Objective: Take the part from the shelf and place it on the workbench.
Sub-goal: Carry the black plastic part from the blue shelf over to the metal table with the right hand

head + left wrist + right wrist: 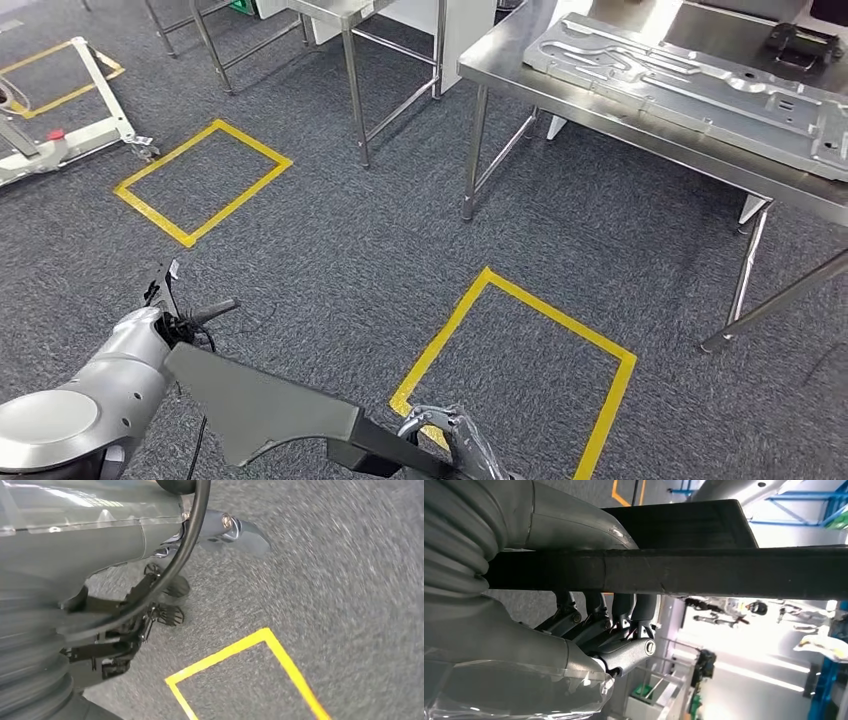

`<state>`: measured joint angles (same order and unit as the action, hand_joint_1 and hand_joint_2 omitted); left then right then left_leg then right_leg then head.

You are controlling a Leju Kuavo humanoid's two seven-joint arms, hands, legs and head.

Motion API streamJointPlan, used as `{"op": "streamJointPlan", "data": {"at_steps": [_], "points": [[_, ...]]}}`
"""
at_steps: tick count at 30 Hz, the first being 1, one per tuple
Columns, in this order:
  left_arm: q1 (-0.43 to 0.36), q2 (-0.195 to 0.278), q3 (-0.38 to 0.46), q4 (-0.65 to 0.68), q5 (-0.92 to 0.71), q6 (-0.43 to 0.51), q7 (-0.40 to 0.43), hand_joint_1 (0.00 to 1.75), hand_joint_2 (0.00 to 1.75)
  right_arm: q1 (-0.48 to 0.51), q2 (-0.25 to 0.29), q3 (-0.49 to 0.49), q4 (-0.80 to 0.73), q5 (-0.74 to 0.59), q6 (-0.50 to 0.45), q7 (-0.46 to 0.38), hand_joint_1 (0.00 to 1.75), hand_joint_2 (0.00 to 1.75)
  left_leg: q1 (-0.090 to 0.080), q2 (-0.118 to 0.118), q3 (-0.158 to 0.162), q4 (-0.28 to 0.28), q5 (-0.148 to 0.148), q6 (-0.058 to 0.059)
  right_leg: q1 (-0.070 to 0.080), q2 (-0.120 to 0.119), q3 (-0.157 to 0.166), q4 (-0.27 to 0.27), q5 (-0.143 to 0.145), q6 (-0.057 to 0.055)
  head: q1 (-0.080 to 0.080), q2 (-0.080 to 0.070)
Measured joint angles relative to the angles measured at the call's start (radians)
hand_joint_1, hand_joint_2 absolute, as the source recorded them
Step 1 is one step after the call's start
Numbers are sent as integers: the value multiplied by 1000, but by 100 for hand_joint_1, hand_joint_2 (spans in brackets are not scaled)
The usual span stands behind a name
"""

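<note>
I carry the part (270,405), a long flat dark grey piece, low in front of me above the carpet. My right hand (450,445) grips its right end. In the right wrist view the part (684,570) runs as a dark bar, with my right hand (599,630) curling its fingers (594,612) against its underside. My left arm (110,385) meets the part's left end. In the left wrist view my left hand (145,605) shows dark bent fingers and a thumb (235,530) over the floor; it does not hold the part. The steel workbench (560,95) stands ahead at the upper right.
A large stamped metal panel (690,85) and a small black piece (800,40) lie on the workbench. Yellow taped squares (205,180) (520,370) mark the grey carpet. A second steel table (350,15) stands at the back, a white frame (75,140) at far left.
</note>
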<state>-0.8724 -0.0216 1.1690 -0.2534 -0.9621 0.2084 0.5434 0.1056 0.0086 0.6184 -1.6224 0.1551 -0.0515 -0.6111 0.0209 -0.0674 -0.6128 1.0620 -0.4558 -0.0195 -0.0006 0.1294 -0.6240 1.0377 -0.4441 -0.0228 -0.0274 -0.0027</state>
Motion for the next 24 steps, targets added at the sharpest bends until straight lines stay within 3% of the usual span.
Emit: {"op": "streamJointPlan", "data": {"at_steps": [1,3,5,7,9,10,11,12,14,16,18,19,21,22,24], "points": [[5,2,0,0,0,-2,-1,0,175,-3,2,0,4,0,-1,0,175,175,0,-10,3,-10,-3,3,-1,9,-7,2,1,6,0,0],[10,3,0,2,1,-4,-1,0,175,-6,5,0,9,1,-1,1,175,175,0,6,3,-17,1,14,-3,22,-15,0,4,17,0,0],[12,3,0,3,1,-6,-2,0,175,-9,5,0,12,2,-1,1,175,175,4,29,8,-26,5,28,2,-22,-30,29,-14,26,1,0],[14,6,0,3,1,-6,-2,0,175,-14,5,0,15,2,-1,0,175,175,3,54,11,-31,5,38,3,-92,-80,128,-65,33,2,0],[19,10,0,3,1,-6,-2,0,175,-17,5,0,19,2,-1,1,175,175,0,81,12,-31,3,41,-3,-120,-144,244,-105,38,3,0],[21,11,0,3,1,-6,-2,0,175,-17,5,0,22,2,-1,1,175,175,-1,95,13,-30,1,41,-5,-125,-159,264,-102,40,3,0],[23,11,0,3,1,-6,-2,0,175,-17,5,0,24,2,-1,1,175,175,-1,109,15,-30,-2,40,-6,-129,-152,245,-80,40,3,0],[24,11,0,3,1,-6,-2,0,175,-17,5,0,25,2,-1,1,175,175,-1,121,18,-30,-5,38,-5,-138,-124,188,-46,37,3,0],[24,11,0,3,1,-6,-2,0,175,-19,5,0,26,2,-1,1,175,175,-4,145,27,-31,-12,31,4,-182,-52,49,7,26,3,0],[23,12,0,3,1,-6,-2,0,175,-21,6,0,27,2,-1,1,175,175,-6,168,36,-34,-19,21,16,-204,-21,-12,18,15,3,0],[22,11,0,4,1,-6,-2,0,175,-21,7,0,27,2,-1,1,175,175,-8,190,46,-40,-24,8,17,-179,-19,-16,20,8,3,0],[22,11,0,4,1,-6,-2,0,175,-21,8,0,27,2,-1,0,175,175,-7,186,51,-38,-29,3,13,-165,-13,-23,22,3,3,0],[20,12,-1,4,1,-6,-2,0,175,-22,12,0,27,2,-1,0,175,175,-5,140,34,14,-65,-6,5,-142,-1,-36,27,-6,2,0],[21,14,-1,5,1,-6,-2,0,175,-23,13,0,28,2,-1,0,175,175,-3,108,7,74,-96,-8,3,-130,1,-38,27,-9,2,0],[27,18,-1,5,1,-6,-2,0,175,-24,16,0,29,2,-1,1,175,175,-2,79,-63,206,-148,-12,3,-102,3,-37,26,-14,2,0]]}}
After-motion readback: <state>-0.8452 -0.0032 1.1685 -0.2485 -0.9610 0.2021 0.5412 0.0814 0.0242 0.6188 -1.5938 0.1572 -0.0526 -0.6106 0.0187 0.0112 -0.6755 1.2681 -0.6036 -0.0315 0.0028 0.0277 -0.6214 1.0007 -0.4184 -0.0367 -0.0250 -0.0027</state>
